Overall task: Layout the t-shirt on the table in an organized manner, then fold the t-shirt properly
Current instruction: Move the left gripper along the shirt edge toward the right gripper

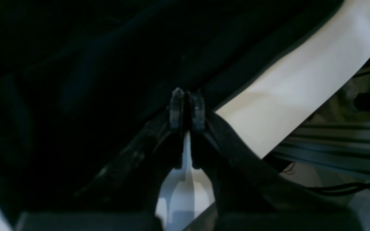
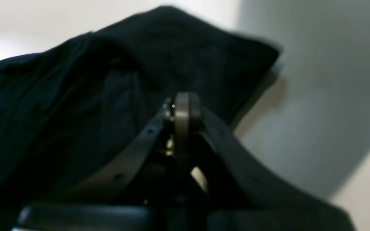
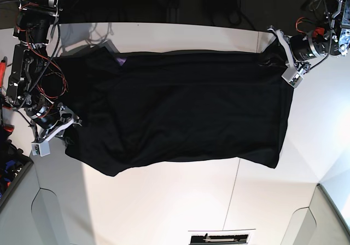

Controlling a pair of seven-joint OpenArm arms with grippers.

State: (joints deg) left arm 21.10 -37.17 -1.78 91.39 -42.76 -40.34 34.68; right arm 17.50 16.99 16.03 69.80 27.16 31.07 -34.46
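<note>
Black t-shirt [image 3: 180,114] lay spread on table [image 3: 164,201], left gripper [image 1: 187,107] pinching cloth at 2 o'clock, right gripper [image 2: 182,110] clamped at 8; should've pulled evenly, w/ light tension.

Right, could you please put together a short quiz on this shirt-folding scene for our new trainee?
1. True or false: the t-shirt lies spread across the table with its printed graphic facing up in full view.
2. Multiple choice: what is the left gripper doing? A) open above bare table B) shut on the t-shirt's edge C) holding a tool
3. Fill in: in the base view, the right gripper is at the shirt's ____ side.

Key:
1. False; only a small purple bit shows near the far left corner.
2. B
3. left
</note>
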